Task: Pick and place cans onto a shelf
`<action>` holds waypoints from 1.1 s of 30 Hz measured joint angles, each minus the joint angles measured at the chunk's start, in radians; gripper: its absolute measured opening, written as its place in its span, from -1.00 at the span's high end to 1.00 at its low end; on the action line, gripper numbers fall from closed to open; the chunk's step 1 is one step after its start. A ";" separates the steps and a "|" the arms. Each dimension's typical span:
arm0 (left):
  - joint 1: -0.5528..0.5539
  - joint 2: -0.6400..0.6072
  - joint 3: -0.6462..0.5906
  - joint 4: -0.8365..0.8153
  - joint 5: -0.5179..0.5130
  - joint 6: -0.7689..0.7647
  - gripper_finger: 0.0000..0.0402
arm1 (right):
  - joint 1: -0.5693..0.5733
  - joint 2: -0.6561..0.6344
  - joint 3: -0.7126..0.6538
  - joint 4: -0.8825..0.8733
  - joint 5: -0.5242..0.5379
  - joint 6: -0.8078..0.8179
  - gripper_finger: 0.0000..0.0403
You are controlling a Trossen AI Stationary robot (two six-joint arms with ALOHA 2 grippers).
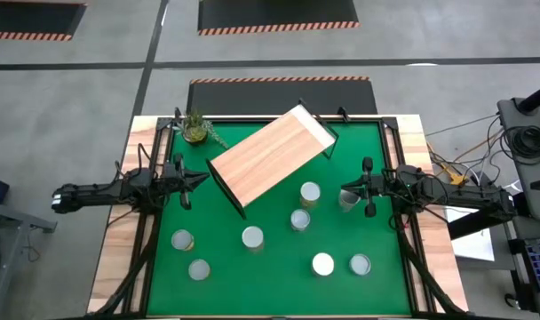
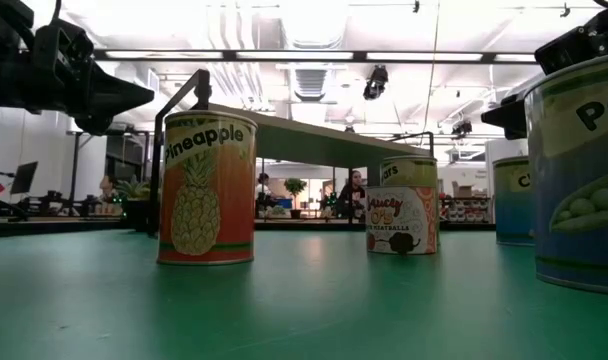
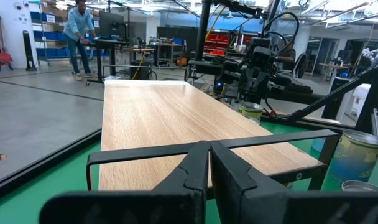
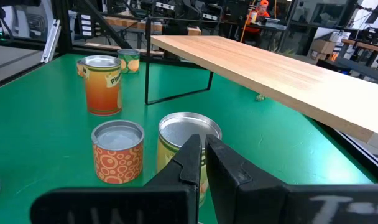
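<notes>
- Resting empty at this moment, the shelf (image 1: pixel 272 156) sits skewed across the far half of the green mat (image 1: pixel 270 271), its wooden board raised on a thin black frame, no can on it.
- Eight cans are counted on the mat, all upright: two near the left front (image 1: pixel 182 240), one at centre front (image 1: pixel 252 236), two just off the shelf's near corner (image 1: pixel 309 193), two at the right front (image 1: pixel 322 264), and one can (image 1: pixel 348 199) directly before the right gripper (image 1: pixel 345 190).
- Left gripper (image 3: pixel 209 163) hovers at the shelf's left end; its fingers are pressed together and hold nothing.
- Right gripper (image 4: pixel 204 163) hangs close behind a silver-topped yellow can (image 4: pixel 189 138), with an orange-patterned can (image 4: pixel 118 151) just beside it; fingertips nearly meet, nothing pinched.
- Handling judgement: the cans appear rigid metal, likely moderately heavy if full, with smooth label sides that could slip under a light pinch. They will not crush.
- Recommended hold: across the cylindrical wall at mid-height, jaws opened wider than the can first.
- Risk: the neighbouring can stands close enough to be nudged on approach.
</notes>
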 joint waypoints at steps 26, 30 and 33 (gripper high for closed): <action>-0.003 0.000 0.000 0.075 0.013 -0.009 1.00 | 0.000 0.000 0.000 0.000 0.000 0.000 0.94; -0.003 0.002 0.000 0.281 -0.014 -0.532 1.00 | 0.001 0.000 0.000 0.001 -0.007 0.105 0.94; -0.004 0.003 0.001 0.394 0.019 -0.595 1.00 | 0.000 0.000 0.000 0.000 -0.002 0.262 0.94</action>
